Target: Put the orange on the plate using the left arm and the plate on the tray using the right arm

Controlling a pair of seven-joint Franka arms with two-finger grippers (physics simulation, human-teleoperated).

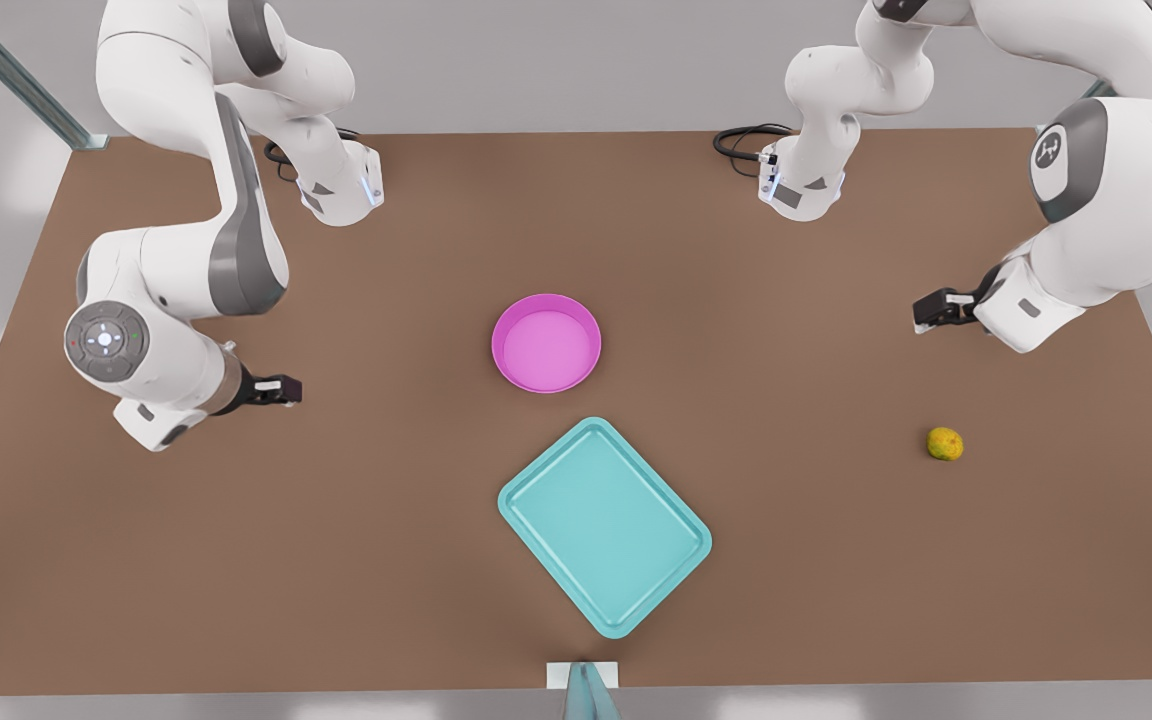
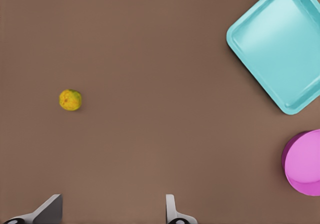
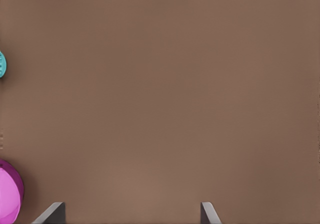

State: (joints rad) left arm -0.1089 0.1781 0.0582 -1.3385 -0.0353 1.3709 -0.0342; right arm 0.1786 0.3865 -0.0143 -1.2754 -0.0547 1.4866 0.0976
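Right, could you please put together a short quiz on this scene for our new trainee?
1. True or false: the plate is empty and stands apart from the tray.
2. The orange lies: A on the plate; B on the tray; C on the bare table.
3. Fill in: the left gripper, at the front view's right, and the right gripper, at the front view's left, both have their fingers ____.

Key: 1 true; 2 C; 3 open.
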